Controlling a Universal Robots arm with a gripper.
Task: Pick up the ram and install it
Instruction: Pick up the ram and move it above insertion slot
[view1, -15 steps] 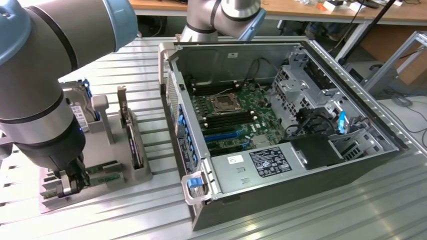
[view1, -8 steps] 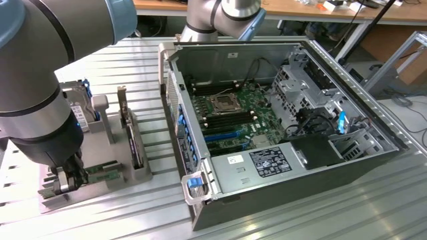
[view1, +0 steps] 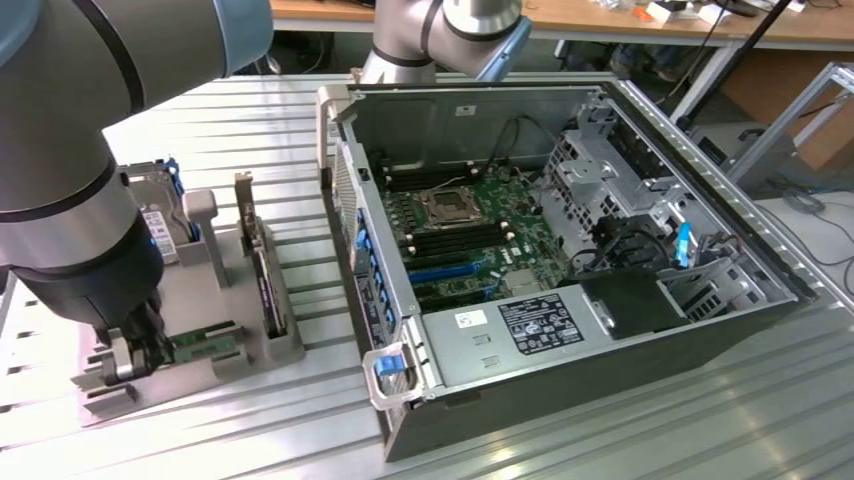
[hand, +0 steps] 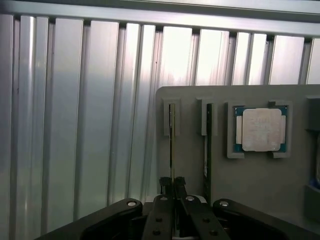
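Black gripper (hand: 173, 182) is pinching thin green ram stick (hand: 171, 145), slotted on edge in grey plastic holder (hand: 260, 200) at open metal computer case's (view1: 467, 100) nine o'clock, exposing flat faces.

An open computer case (view1: 441, 105) is shown lying on a ribbed metal table (view1: 254, 110), its motherboard (view1: 467, 230) exposed. Beside it, a gray holder (view1: 283, 348) is set, in which 1 processor (hand: 260, 129), 1 dark card (view1: 263, 270) on edge and 1 hard drive (view1: 158, 215) are kept.
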